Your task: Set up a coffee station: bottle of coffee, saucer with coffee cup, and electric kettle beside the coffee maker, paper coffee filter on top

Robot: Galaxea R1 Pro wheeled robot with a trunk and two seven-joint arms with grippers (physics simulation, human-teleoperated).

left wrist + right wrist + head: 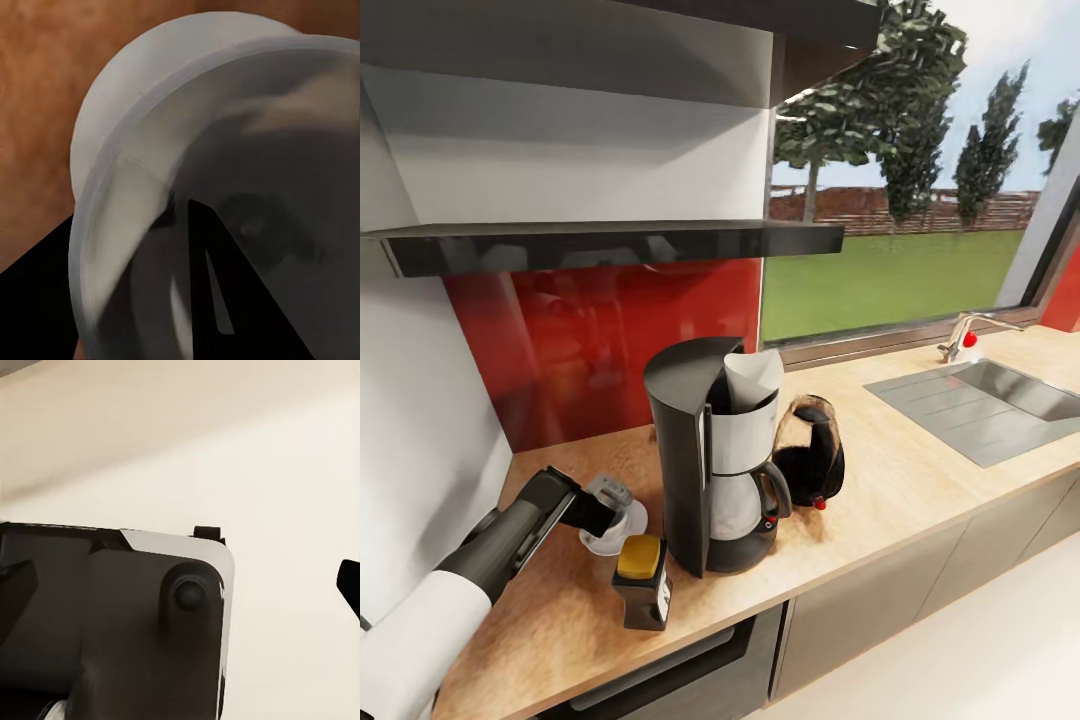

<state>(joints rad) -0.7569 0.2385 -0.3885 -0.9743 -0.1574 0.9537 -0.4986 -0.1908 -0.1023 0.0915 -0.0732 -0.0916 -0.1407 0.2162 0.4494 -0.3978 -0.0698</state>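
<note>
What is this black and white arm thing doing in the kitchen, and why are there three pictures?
It is a robot with two arms, drawn in a computer world. The big picture comes from a camera on its head, looking down at a wooden countertop. The two small pictures come from cameras near each claw.

On the countertop stands the coffee maker, with a white paper coffee filter on top. Beside it is the dark electric kettle. In front is the bottle of coffee with a yellow cap.

The left claw reaches over the coffee cup, which sits on the white saucer. The left arm's camera sees that cup very close, with one black finger inside it. I cannot tell if the claw is squeezing it.

The right arm's camera sees a pale surface and part of the robot's own body.
</note>
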